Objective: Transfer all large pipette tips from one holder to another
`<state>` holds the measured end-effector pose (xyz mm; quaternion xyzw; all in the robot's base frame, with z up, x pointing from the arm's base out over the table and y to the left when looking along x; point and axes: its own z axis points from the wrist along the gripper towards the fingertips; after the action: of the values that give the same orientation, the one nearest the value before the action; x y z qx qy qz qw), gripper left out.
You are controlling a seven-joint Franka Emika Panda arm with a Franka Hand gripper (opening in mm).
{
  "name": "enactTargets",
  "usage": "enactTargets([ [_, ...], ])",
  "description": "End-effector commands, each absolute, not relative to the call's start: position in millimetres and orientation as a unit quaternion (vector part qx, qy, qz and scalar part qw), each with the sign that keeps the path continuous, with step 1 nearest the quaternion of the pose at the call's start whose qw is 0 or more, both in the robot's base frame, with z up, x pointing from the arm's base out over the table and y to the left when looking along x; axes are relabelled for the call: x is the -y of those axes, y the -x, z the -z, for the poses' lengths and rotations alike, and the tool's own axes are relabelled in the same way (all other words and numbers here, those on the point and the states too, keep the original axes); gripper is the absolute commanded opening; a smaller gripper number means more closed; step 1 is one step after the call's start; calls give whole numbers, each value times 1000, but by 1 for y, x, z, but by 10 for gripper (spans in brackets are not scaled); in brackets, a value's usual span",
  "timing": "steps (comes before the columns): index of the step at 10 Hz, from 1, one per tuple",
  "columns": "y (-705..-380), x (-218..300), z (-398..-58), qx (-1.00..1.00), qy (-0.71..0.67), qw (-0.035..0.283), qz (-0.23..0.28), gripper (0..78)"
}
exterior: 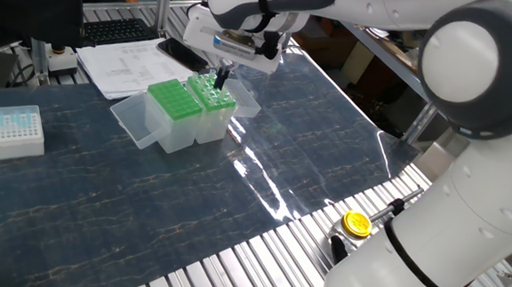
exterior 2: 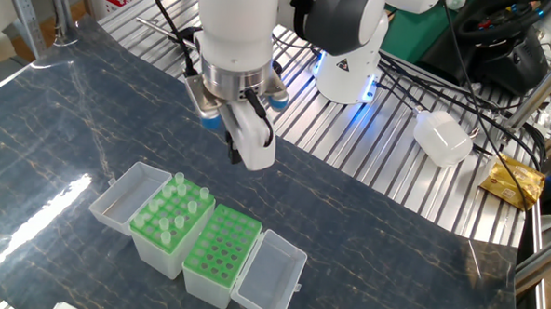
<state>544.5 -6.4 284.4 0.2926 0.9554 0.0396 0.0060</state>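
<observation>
Several large pipette tips (exterior 2: pixel 173 209) stand in the left green holder (exterior 2: pixel 168 226), below the gripper (exterior 2: pixel 235 155) hovering above; the fingers are shut.

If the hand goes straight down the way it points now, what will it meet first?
Probably the holder with the large pipette tips: the hand hangs above that rack. Whether a tip or the green plate comes first, depth is unclear.
</observation>
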Motion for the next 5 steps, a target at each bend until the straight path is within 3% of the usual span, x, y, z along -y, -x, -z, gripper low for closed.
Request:
enactTargets([
  [1,-562,14,-286,-951,-307,20,-41,0],
  [5,-562,15,-285,-949,-313,30,-36,0],
])
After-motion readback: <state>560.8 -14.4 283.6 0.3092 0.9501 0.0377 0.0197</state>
